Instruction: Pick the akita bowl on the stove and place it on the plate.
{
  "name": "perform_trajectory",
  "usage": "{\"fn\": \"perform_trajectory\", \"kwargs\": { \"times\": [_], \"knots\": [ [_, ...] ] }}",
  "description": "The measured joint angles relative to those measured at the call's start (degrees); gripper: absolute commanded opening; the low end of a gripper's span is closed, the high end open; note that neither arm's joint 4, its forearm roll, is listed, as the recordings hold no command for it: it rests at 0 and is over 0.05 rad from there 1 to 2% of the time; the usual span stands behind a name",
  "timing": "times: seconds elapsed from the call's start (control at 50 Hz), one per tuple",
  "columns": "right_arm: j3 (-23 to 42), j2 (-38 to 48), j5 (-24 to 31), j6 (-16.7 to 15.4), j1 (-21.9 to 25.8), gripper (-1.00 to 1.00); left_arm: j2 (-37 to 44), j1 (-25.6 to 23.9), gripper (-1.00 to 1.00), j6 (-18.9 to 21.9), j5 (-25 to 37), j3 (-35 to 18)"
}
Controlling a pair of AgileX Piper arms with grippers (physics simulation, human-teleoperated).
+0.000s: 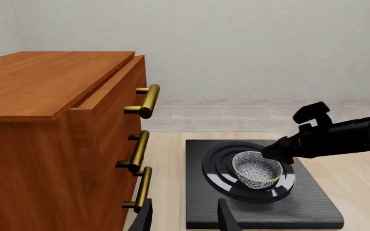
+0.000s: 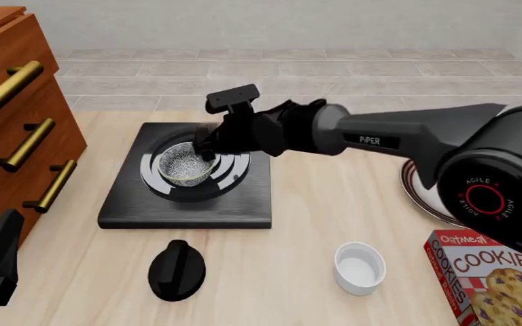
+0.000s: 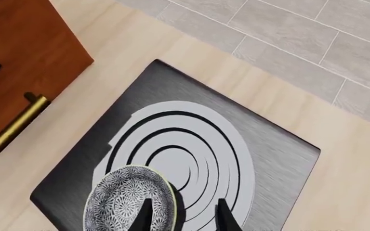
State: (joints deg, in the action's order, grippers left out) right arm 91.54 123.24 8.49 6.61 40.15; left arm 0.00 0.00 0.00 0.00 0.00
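Akita bowl point(image 2: 185, 168) empty on stove point(image 2: 125, 200)

Setting: simulated home kitchen.
Cooking surface: black stove point(image 2: 187, 204) with glossy rings, on a pale wood table point(image 2: 315, 224).
Storage: wooden drawer cabinet point(image 1: 50, 125) with brass handles.
Provisions: cookies box point(image 2: 497, 285).
Tableware: white ramekin point(image 2: 359, 268), striped plate point(image 2: 421, 193).
Floor: grey tiles point(image 2: 334, 75).
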Motion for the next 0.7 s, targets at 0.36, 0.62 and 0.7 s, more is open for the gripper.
{"fn": "perform_trajectory", "kwargs": {
  "times": [0.36,0.62,0.7],
  "knots": [
    [-1.0,1.0,-0.5,0.0,0.8,1.0,0.0,0.0,1.0,0.0,0.0,0.0],
    [-1.1,1.8,-0.6,0.3,1.0,1.0,0.0,0.0,1.0,0.0,0.0,0.0],
    [-1.0,2.0,-0.7,0.4,0.9,1.0,0.0,0.0,1.0,0.0,0.0,0.0]
  ]
}}
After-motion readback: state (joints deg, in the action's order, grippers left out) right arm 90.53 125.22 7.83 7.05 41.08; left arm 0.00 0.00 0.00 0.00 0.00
